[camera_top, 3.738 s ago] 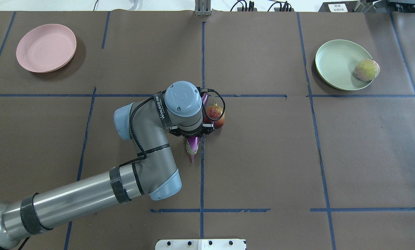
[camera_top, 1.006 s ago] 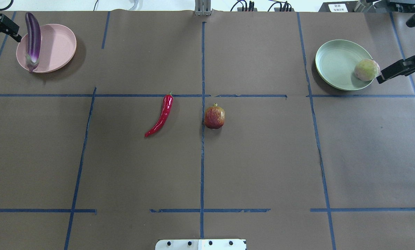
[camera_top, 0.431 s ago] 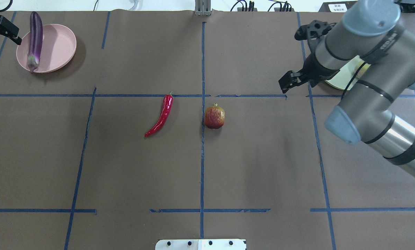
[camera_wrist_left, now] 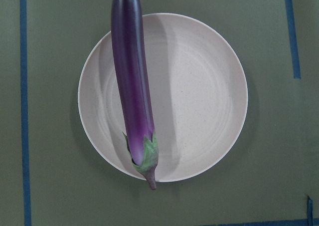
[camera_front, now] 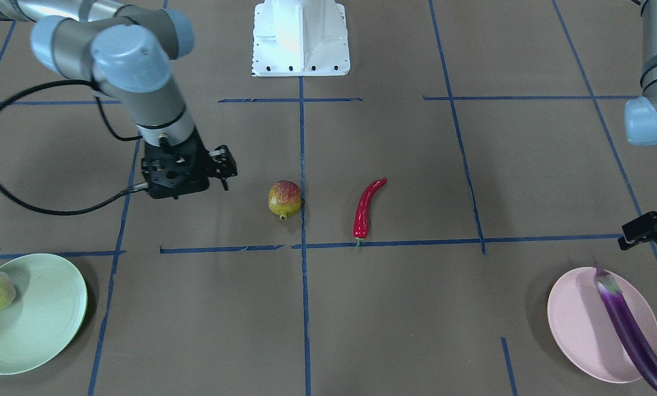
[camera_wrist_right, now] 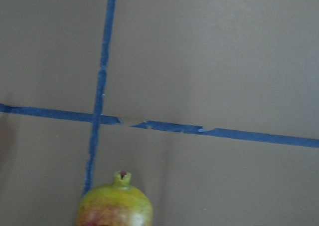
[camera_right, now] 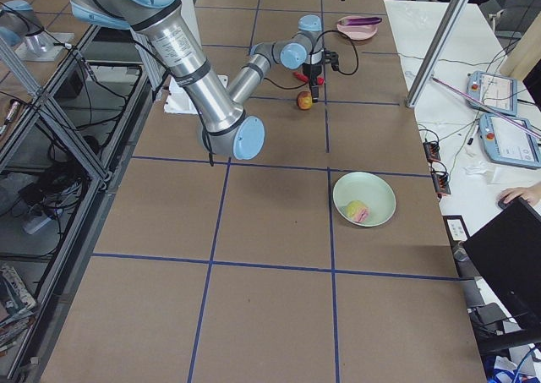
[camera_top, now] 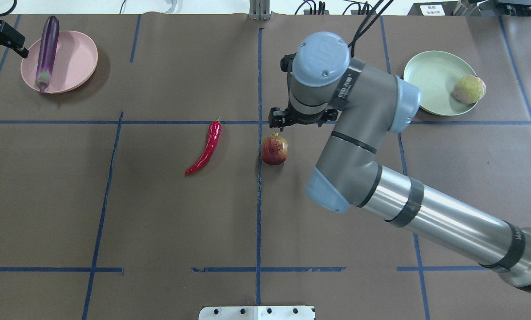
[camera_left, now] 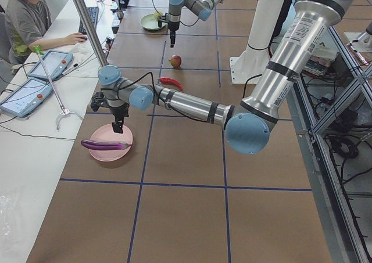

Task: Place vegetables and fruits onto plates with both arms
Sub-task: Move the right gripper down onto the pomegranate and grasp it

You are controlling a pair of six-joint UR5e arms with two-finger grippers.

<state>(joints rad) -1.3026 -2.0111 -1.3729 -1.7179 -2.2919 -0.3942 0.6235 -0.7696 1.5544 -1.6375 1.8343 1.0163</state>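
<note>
Here, the pomegranate (camera_top: 274,150) sits on the bench (camera_top: 158,213) just below and slightly aside of the right tool (camera_front: 185,173), untouched. It looks firm, round and smooth, so it will probably roll or slip. A hold across its widest middle, clear of the nub, seems best. The tool appears spread wide and empty, hovering over the fruit. The left tool (camera_front: 650,228), well apart, also looks open and empty.

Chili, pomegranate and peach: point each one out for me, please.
chili (camera_top: 210,144), overhead exterior view, on the middle of its red body
pomegranate (camera_top: 274,150), overhead exterior view, on the centre of its round body
peach (camera_top: 469,89), overhead exterior view, on the centre of its top side
</note>
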